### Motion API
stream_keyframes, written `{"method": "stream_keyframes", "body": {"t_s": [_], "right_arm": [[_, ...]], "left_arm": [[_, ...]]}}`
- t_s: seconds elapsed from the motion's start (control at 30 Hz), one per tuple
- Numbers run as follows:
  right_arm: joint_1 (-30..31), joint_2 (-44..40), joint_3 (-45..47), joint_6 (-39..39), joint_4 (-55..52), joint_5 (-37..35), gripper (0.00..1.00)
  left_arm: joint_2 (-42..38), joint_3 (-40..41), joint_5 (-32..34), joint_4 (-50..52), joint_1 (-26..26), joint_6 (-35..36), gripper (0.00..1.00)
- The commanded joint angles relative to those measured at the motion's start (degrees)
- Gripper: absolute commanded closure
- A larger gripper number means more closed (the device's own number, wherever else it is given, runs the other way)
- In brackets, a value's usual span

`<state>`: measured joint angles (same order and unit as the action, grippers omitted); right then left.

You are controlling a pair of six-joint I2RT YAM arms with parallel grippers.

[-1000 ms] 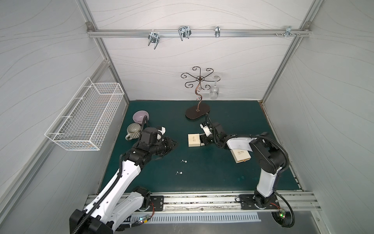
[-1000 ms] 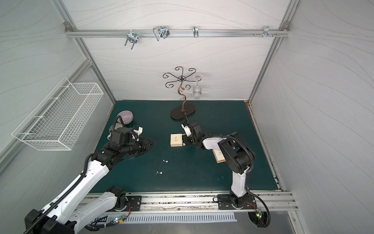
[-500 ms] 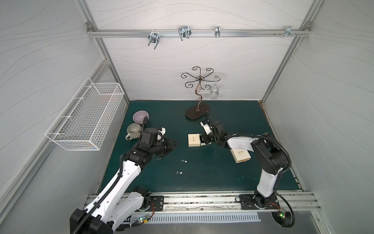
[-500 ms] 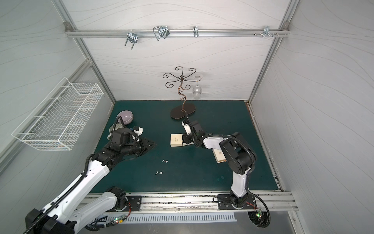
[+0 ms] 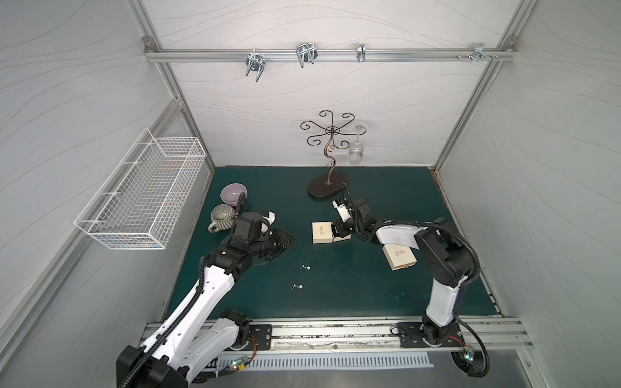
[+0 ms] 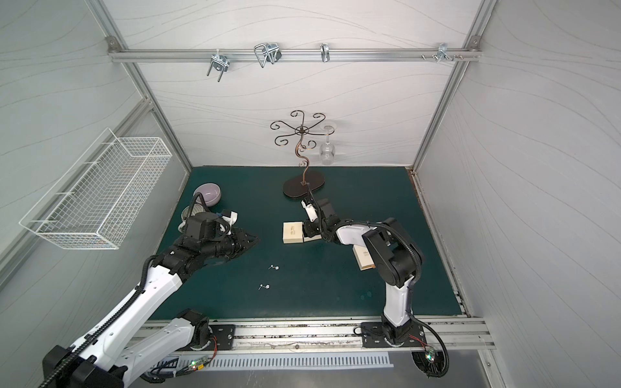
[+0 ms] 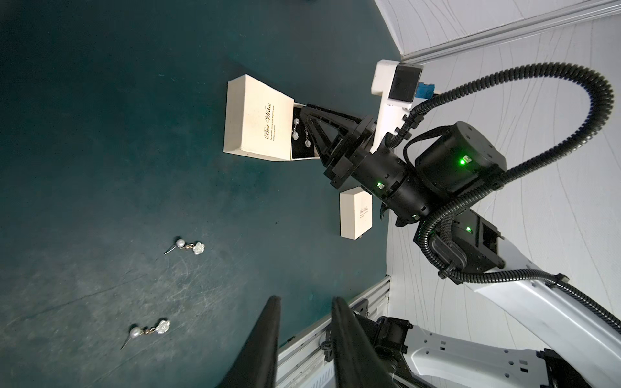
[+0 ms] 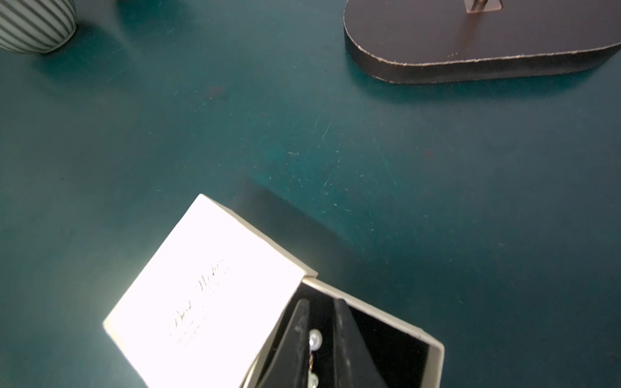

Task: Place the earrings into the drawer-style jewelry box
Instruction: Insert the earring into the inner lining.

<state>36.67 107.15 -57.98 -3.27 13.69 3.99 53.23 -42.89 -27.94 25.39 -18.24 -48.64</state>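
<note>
The cream drawer-style jewelry box (image 5: 322, 232) stands mid-mat with its black-lined drawer (image 7: 304, 153) pulled out toward the right arm. Two earrings (image 7: 295, 133) lie in that drawer. My right gripper (image 8: 321, 302) reaches into the drawer with its fingers a little apart, so it is open. A pearl earring (image 8: 315, 337) shows between the fingers, against one of them. Two more earrings (image 5: 305, 267) (image 5: 297, 286) lie on the green mat nearer the front. My left gripper (image 7: 305, 299) hovers left of the box, open and empty.
A second cream box (image 5: 400, 257) lies under the right arm's forearm. A dark oval stand (image 5: 327, 192) with a hanging wine glass (image 5: 356, 154) is behind the box. A lilac bowl (image 5: 233, 194) and a striped mug (image 5: 221, 216) sit behind the left arm. A wire basket (image 5: 144, 198) hangs on the left wall.
</note>
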Motion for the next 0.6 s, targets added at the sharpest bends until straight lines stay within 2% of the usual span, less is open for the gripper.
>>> {"method": "stream_keyframes", "body": {"t_s": [0.0, 0.57], "right_arm": [[-0.28, 0.86, 0.85, -0.02, 0.19, 0.85, 0.83], [-0.27, -0.84, 2.18, -0.25, 0.08, 1.51, 0.84]], "left_arm": [[-0.02, -0.25, -0.27, -2.73, 0.31, -0.3, 0.7], [0.65, 0.27, 0.72, -3.48, 0.31, -0.41, 0.69]]}}
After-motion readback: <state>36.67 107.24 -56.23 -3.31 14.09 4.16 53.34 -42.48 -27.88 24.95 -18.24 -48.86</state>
